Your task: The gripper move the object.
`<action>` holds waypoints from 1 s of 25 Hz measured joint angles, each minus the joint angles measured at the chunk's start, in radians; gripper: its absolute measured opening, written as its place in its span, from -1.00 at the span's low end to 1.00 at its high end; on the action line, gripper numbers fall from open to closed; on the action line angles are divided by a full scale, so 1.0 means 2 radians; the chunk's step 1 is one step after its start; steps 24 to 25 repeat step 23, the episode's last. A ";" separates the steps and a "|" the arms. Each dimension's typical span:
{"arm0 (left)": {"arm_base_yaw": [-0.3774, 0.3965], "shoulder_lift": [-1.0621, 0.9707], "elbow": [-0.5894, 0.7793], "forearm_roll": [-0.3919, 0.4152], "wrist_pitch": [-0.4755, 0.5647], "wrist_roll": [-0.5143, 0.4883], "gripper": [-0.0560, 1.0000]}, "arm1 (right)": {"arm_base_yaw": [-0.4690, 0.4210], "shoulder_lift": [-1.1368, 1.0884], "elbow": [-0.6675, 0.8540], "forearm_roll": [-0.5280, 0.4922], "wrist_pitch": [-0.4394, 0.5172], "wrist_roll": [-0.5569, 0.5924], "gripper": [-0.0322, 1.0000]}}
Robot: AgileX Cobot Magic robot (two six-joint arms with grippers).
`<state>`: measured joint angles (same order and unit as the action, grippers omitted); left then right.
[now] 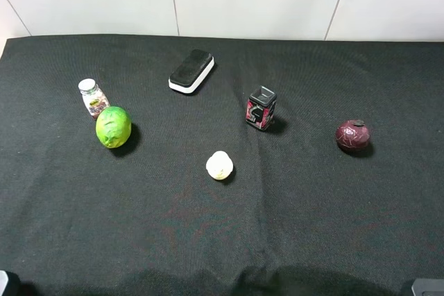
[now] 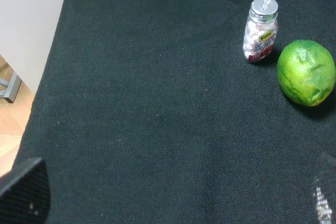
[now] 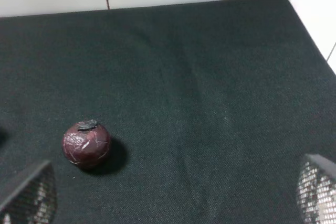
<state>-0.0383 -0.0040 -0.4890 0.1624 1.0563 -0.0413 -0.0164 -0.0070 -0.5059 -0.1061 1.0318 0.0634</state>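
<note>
Green fruit-like ball lying on black cloth, just beside small pill bottle, untouched. Whiteboard eraser, black-red cube, pale ball and maroon ball sitting well apart from bottle. Left gripper and right gripper both hovering, fingers standing wide apart, gripping nothing.
</note>
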 joint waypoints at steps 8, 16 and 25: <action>0.000 0.000 0.000 0.000 0.000 0.000 0.99 | 0.000 0.000 0.000 0.002 0.000 -0.002 0.41; 0.000 0.000 0.000 0.000 0.000 0.000 0.99 | 0.000 0.000 0.000 0.003 0.000 -0.002 0.41; 0.000 0.000 0.000 0.000 0.000 0.000 0.99 | 0.000 0.000 0.000 0.003 0.000 -0.002 0.41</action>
